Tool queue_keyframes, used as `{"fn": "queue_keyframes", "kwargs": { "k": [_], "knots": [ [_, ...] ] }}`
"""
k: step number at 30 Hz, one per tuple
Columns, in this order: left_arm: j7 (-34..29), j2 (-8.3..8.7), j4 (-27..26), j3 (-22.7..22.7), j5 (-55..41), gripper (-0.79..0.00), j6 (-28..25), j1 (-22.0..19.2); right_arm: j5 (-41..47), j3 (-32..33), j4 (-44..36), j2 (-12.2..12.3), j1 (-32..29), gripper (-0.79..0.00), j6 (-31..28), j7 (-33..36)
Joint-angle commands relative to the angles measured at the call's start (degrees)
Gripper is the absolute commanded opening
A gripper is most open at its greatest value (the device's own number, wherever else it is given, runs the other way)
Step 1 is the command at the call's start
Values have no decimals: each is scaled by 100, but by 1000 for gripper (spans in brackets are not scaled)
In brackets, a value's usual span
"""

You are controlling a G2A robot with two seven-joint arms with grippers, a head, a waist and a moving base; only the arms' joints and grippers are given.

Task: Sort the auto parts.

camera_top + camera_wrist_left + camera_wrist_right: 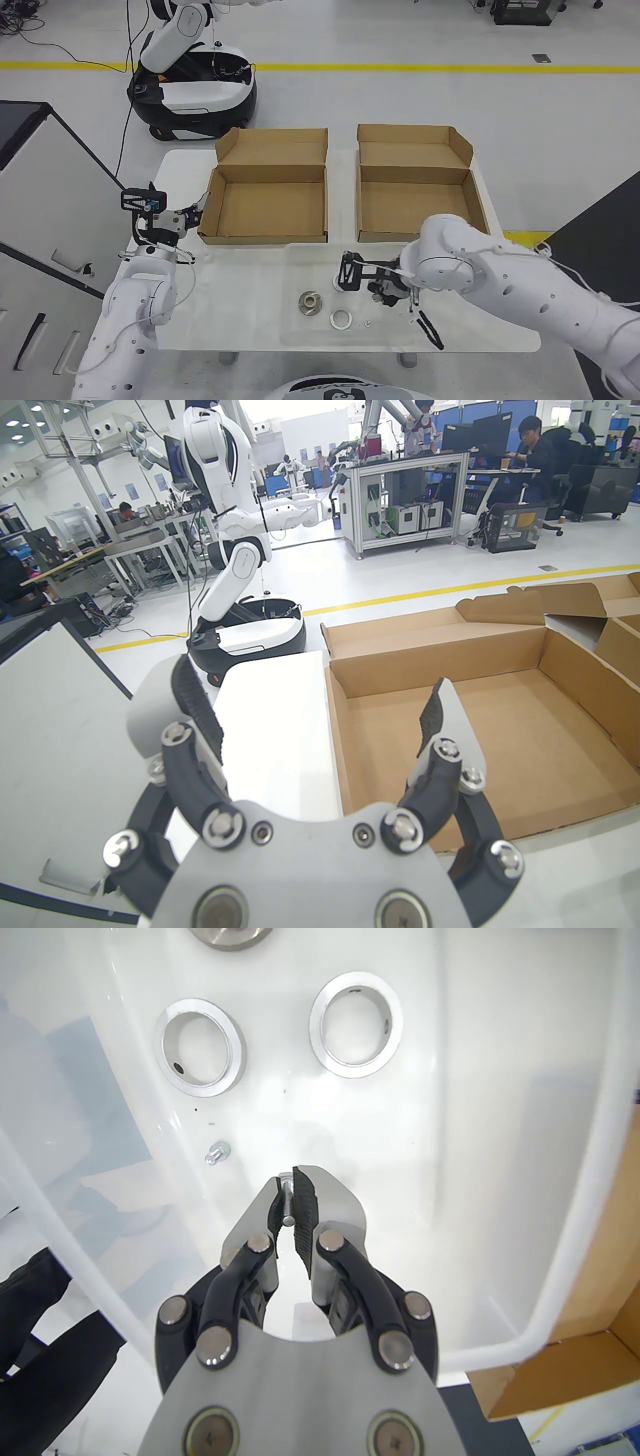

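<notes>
My right gripper (286,1200) is shut on a small silver bolt (285,1208), held just above the floor of the clear tray (575,1248). A second small bolt (217,1153) lies close ahead of it. Beyond lie two metal rings (199,1047) (356,1024) and the edge of a heavier round metal part (230,935). From above, the right gripper (348,273) hovers over the tray (250,300), near the flanged part (311,301), one ring (341,320) and the loose bolt (367,323). My left gripper (310,695) is open and holds nothing, by the left box's outer wall (185,220).
Two open cardboard boxes stand behind the tray, the left box (268,205) and the right box (415,205), both showing bare floors. The left box (500,740) lies just ahead of the left gripper. Another robot's base (195,95) stands on the floor beyond the table.
</notes>
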Motion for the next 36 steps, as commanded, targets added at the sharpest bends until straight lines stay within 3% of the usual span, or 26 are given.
{"fn": "queue_keyframes", "kwargs": {
  "k": [1, 15, 31, 36],
  "knots": [
    [0, 0, 0, 0, 0, 0, 0, 0, 187, 166, -137, 47, 18, -785, -42, 79],
    [0, 0, 0, 0, 0, 0, 0, 0, 2194, 1499, -1087, 520, 22, -785, -231, 548],
    [0, 0, 0, 0, 0, 0, 0, 0, 4622, 2449, -701, 1045, 271, -785, -603, 177],
    [0, 0, 0, 0, 0, 0, 0, 0, 4963, 2559, -569, 1255, 333, -785, -792, -11]
  ]
}}
